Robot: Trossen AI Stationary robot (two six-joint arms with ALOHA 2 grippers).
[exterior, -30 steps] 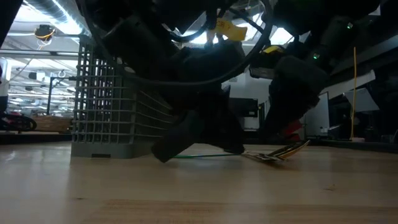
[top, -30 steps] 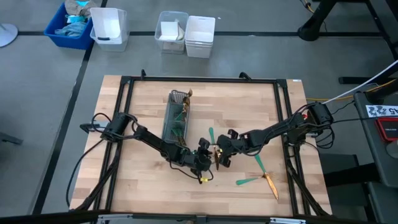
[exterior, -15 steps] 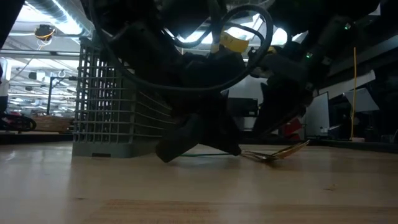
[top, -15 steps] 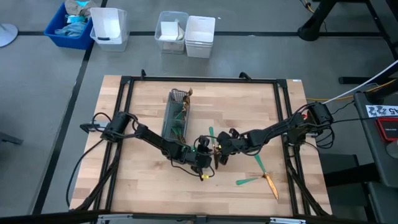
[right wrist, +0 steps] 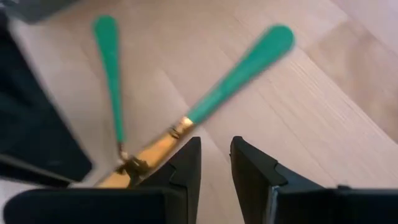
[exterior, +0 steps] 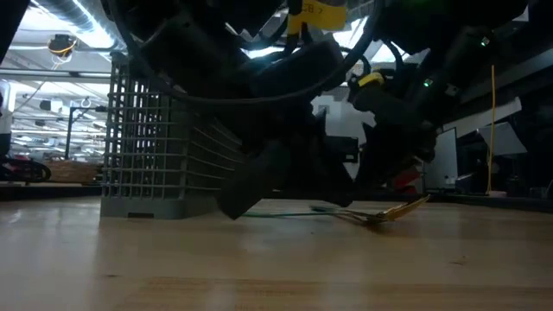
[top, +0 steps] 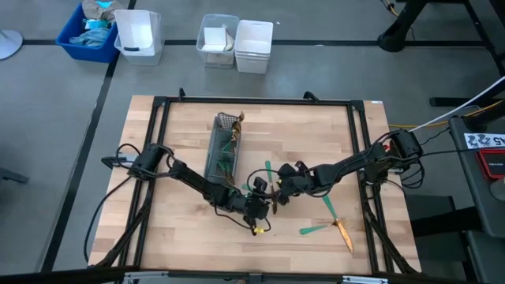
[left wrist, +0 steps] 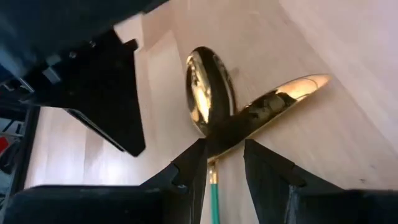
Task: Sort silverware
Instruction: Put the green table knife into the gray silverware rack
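Two pieces of silverware lie crossed at the table's middle. In the left wrist view a gold spoon bowl (left wrist: 208, 93) overlaps another gold head (left wrist: 289, 93). My left gripper (left wrist: 224, 171) is open, low over the table, its fingers on either side of the spoon's teal handle (left wrist: 214, 196). My right gripper (right wrist: 214, 165) is open with nothing between its fingers. Just beside it are a teal-handled piece (right wrist: 249, 62) with a gold blade (right wrist: 152, 154) and a second teal handle (right wrist: 109, 62). From above, the two grippers (top: 264, 203) (top: 278, 194) nearly meet. My left gripper straddles the spoon's handle just behind the gold neck (left wrist: 214, 180), coming in slanted down and pointing along the handle. A gap shows beside the handle. I cannot tell whether either finger touches it.
The grey mesh caddy (top: 225, 146) stands left of centre with silverware in it, close behind the left arm. Two more teal-handled pieces (top: 327, 207) (top: 316, 229) lie near the right front. A black frame (top: 158, 106) rims the table. Bins (top: 254, 43) stand beyond the far edge.
My right gripper has rolled about its own pointing line while shifting a little level with the table. The silverware on the table has not moved.
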